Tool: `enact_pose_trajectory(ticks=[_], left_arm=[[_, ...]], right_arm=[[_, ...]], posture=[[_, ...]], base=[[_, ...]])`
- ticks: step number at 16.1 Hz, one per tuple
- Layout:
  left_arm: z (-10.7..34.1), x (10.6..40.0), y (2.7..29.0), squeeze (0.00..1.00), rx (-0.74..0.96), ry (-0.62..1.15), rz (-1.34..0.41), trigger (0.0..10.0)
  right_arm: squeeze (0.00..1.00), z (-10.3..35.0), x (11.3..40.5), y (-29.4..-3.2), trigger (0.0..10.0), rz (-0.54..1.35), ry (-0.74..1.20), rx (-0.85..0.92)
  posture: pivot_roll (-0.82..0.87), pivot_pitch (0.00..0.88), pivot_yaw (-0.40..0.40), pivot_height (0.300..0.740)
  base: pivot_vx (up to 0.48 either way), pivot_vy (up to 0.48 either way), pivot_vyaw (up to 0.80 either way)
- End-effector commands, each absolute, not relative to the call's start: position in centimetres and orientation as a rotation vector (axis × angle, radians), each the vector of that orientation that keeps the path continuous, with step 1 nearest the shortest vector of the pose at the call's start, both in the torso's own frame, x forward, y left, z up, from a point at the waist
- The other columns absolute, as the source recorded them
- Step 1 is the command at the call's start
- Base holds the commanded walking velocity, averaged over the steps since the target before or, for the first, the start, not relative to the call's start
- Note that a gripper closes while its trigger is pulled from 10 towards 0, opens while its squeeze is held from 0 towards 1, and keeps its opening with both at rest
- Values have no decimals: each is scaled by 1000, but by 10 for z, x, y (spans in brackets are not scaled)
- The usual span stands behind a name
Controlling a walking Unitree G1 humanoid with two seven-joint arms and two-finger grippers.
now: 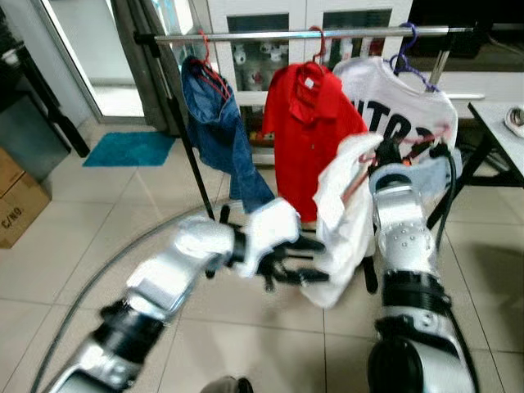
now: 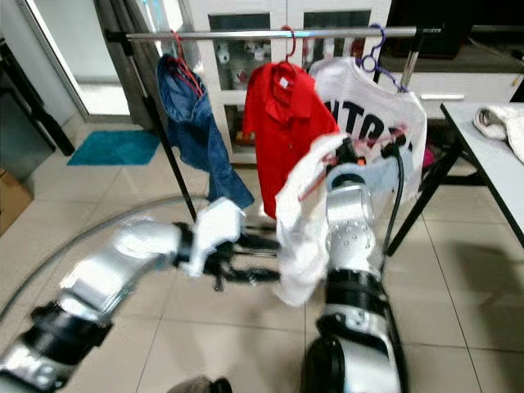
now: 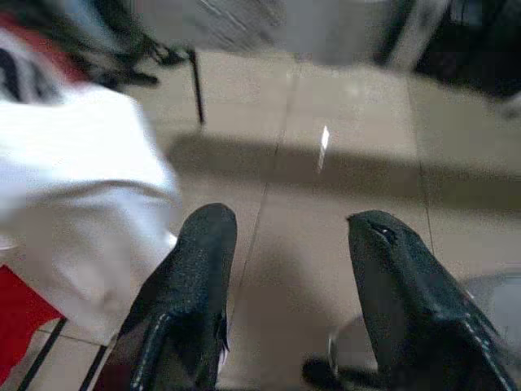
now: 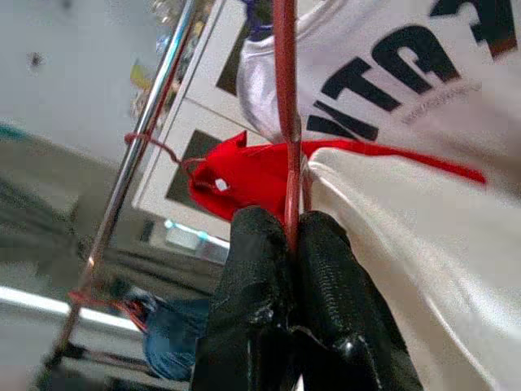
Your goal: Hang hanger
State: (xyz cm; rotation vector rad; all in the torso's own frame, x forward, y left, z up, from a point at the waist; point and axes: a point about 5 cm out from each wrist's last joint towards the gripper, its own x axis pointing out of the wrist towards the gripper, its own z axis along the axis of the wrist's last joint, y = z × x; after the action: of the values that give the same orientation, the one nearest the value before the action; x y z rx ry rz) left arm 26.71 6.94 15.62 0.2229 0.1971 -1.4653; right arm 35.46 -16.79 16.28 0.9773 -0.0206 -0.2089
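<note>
Three garments already hang on the rail [image 1: 303, 34]. Below it, the right gripper [image 4: 291, 244] pinches a red hanger [image 4: 286, 122] carrying a white shirt [image 1: 344, 221] — the left gripper [image 3: 285, 277], fingers spread, hovers beside the cloth.

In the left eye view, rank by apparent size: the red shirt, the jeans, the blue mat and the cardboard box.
1. Red shirt, largest.
2. Jeans, close behind, and partly covered by the left gripper.
3. Blue mat.
4. Cardboard box, cut off at the picture's edge, so unsure against the mat.
</note>
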Motion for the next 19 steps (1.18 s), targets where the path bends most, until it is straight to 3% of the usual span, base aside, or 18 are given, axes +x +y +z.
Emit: enact_pose_trajectory(ticks=[1,6,8,11,14,15,19], left_arm=[[165,269,90,1000,158,193,-1424,10000],[166,261,134,1000,72,258,-1365,10000],[158,278,153,1000,106,264,-1099,10000],[144,290,172,1000,226,279,-856,10000],[136,294,187,1000,311,291,-725,10000],[131,293,194,1000,320,309,-678,10000],[127,295,186,1000,355,293,-695,10000]], right_arm=[[0,168,351,-171,10000,-133,-33,845],[0,154,321,-187,10000,53,54,523],[0,159,303,-187,10000,205,24,382],[0,165,275,-182,10000,406,12,241],[0,165,255,-179,10000,582,93,27],[0,155,252,-182,10000,613,200,-160],[0,159,255,-177,10000,595,221,-99]], posture=[[-107,0,85,740],[-104,0,68,740],[-111,0,74,740],[-121,0,83,740],[-131,0,93,740],[-134,0,91,740],[-131,0,76,740]], base=[[0,0,0],[0,0,0],[0,0,0],[0,0,0],[0,0,0],[0,0,0],[0,0,0]])
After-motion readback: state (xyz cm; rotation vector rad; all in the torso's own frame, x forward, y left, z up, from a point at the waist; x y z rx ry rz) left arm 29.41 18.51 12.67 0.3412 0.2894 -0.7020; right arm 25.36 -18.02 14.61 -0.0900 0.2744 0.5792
